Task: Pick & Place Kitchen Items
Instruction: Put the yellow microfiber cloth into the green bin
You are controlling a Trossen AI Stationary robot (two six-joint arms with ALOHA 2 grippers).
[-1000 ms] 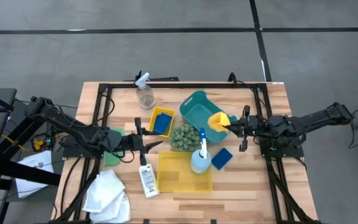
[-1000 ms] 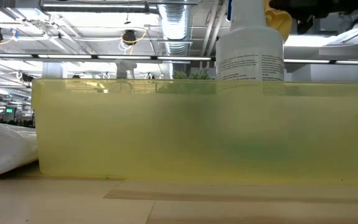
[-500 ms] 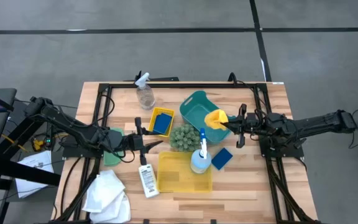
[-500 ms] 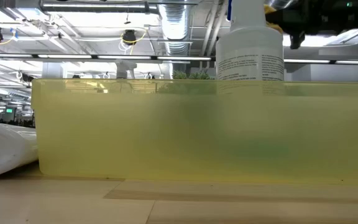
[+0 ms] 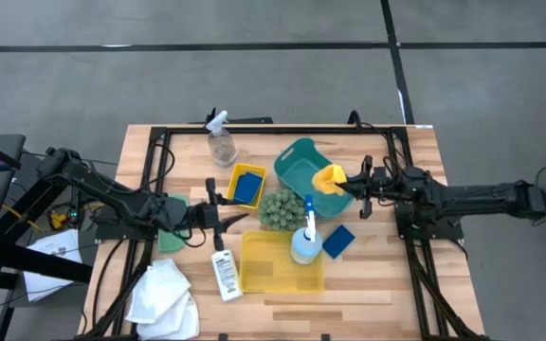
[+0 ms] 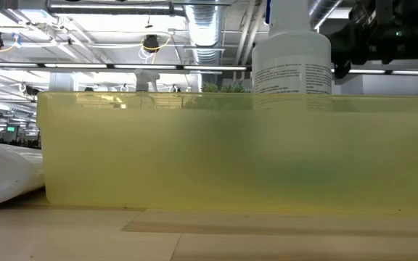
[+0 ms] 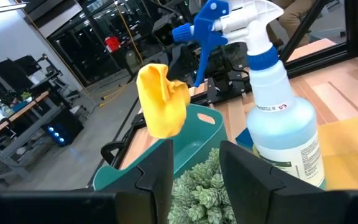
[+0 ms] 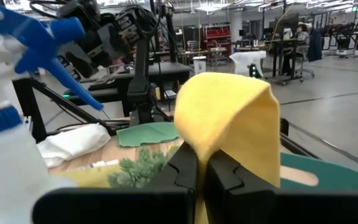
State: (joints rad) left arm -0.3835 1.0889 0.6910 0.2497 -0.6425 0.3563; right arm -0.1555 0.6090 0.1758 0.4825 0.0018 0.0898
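My right gripper [image 5: 351,187] is shut on a yellow cloth [image 5: 330,178] above the teal basket [image 5: 298,169]. The cloth also shows in the left wrist view [image 7: 160,102]. My left gripper [image 5: 227,219] is open and empty, near the small yellow bin with a blue sponge [image 5: 246,185]. A blue spray bottle [image 5: 306,239] stands at the right end of the large yellow bin [image 5: 273,265]. A blue sponge [image 5: 337,241] lies on the table beside it. A white bottle [image 5: 226,275] lies on its side and white cloths [image 5: 164,292] lie at the near left. My right gripper pinches the yellow cloth between its two fingers [image 8: 188,167], at a gathered part [image 8: 211,144]. The fingers come about level from the table's right. The cloth stands up in a fold over the fingertips and is lifted clear over the basket.
A green bumpy ball [image 5: 280,208] sits between the bins and the basket. A clear spray bottle [image 5: 221,144] stands at the far side. A green cloth [image 5: 172,234] lies under my left arm. A black frame rail [image 5: 282,130] runs along the far edge.
My right gripper has come down a little, still over the teal basket, with the yellow cloth still in its hold. My left arm has kept still.
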